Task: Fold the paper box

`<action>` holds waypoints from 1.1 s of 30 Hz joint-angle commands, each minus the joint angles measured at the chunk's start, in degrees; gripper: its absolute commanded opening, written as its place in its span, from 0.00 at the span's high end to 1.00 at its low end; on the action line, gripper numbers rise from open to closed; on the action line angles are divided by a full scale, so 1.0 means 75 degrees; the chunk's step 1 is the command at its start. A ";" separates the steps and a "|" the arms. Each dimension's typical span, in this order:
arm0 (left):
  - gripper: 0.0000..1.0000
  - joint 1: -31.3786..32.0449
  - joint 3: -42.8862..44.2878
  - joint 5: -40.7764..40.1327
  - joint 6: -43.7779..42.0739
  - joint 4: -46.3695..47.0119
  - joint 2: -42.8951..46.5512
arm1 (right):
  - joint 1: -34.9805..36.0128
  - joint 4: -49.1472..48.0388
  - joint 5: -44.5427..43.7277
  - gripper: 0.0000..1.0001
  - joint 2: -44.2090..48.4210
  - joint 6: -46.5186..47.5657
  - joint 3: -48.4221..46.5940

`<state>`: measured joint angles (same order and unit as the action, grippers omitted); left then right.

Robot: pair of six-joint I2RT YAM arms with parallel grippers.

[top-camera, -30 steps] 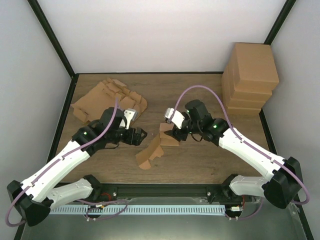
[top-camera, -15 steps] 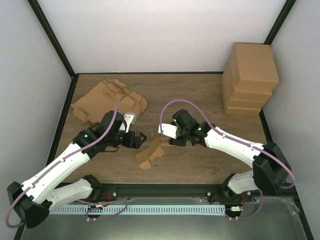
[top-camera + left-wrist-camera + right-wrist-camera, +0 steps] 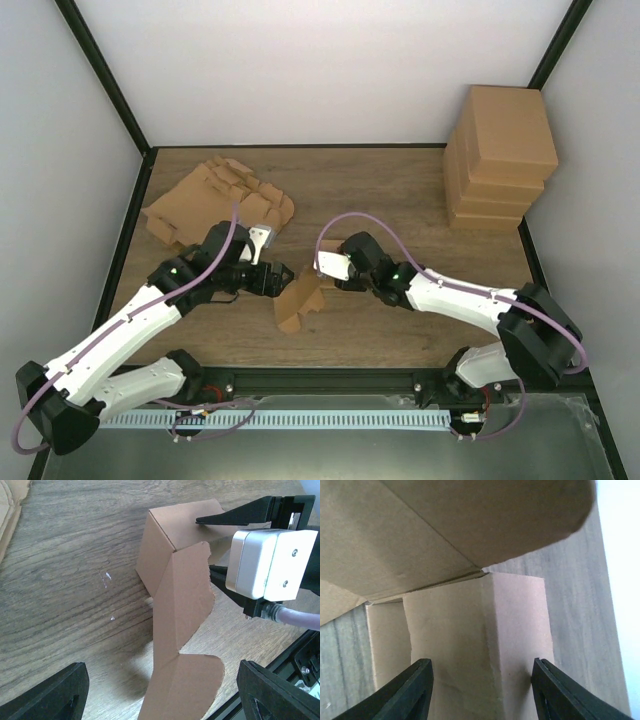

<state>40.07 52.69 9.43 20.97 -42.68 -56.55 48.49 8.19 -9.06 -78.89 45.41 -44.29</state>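
The half-folded brown paper box [image 3: 300, 298] stands on the wooden table between both arms. In the left wrist view its tall flap [image 3: 180, 610] rises in the wide gap between my left fingers [image 3: 50, 690], touching neither; my left gripper [image 3: 283, 272] is open. My right gripper [image 3: 322, 285] reaches in from the right. In the right wrist view my right gripper [image 3: 482, 690] has a folded corner of the box [image 3: 480, 645] between its jaws. Both dark fingertips [image 3: 415, 690] rest against its sides. A larger flap [image 3: 445, 525] hangs overhead.
A stack of finished boxes [image 3: 503, 150] stands at the back right corner. Flat cardboard blanks [image 3: 215, 195] lie piled at the back left, one corner showing in the left wrist view [image 3: 10, 500]. The black frame rail [image 3: 330, 380] runs along the near edge.
My right arm swung left and lower onto the box, its jaws narrowing around the folded corner. The box shifted slightly toward the back. My left gripper barely moved and stayed open.
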 commanded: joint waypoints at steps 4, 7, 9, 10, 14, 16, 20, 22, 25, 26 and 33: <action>0.16 -0.0008 -0.0071 -0.0039 -0.0158 0.0115 0.0040 | 0.0179 -0.1536 -0.0686 0.47 0.0011 0.0684 0.0430; 0.16 -0.0007 -0.0097 -0.0048 -0.0181 0.0130 0.0038 | 0.0191 -0.1898 -0.0904 0.51 -0.0165 0.0935 0.0527; 0.16 -0.0010 -0.0116 -0.0050 -0.0193 0.0143 0.0041 | 0.0191 -0.2166 -0.1033 0.53 -0.0283 0.1096 0.0603; 0.16 -0.0008 -0.0122 -0.0050 -0.0205 0.0132 0.0041 | 0.0191 -0.2336 -0.1101 0.55 -0.0320 0.1178 0.0652; 0.16 -0.0011 -0.0096 -0.0122 -0.0241 0.0062 0.0084 | 0.0191 -0.3011 -0.1481 0.72 -0.0533 0.1347 0.0761; 0.16 -0.0013 -0.0085 -0.0156 -0.0265 0.0036 0.0115 | 0.0191 -0.3173 -0.1526 0.80 -0.0656 0.1372 0.0728; 0.16 -0.0025 -0.0067 -0.0179 -0.0274 0.0004 0.0146 | 0.0191 -0.3499 -0.1628 0.93 -0.0843 0.1327 0.0696; 0.16 -0.0024 -0.0067 -0.0179 -0.0262 -0.0006 0.0157 | 0.0191 -0.3617 -0.1645 0.96 -0.0842 0.1248 0.0699; 0.16 -0.0036 -0.0050 -0.0211 -0.0242 -0.0046 0.0181 | 0.0194 -0.3573 -0.1572 0.99 -0.0659 0.0741 0.0627; 0.16 -0.0044 -0.0002 -0.0233 -0.0201 -0.0073 0.0181 | 0.0152 -0.3455 -0.1489 0.99 -0.0520 0.0392 0.0573; 0.11 -0.0245 0.2102 -0.0554 0.0138 -0.0923 0.0614 | -0.0784 -0.1153 0.0057 0.99 0.0217 -0.2858 -0.0278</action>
<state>38.81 57.67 7.46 20.60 -47.18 -55.72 45.80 -8.84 -14.50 -80.99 40.60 -41.39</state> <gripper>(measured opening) 0.857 0.031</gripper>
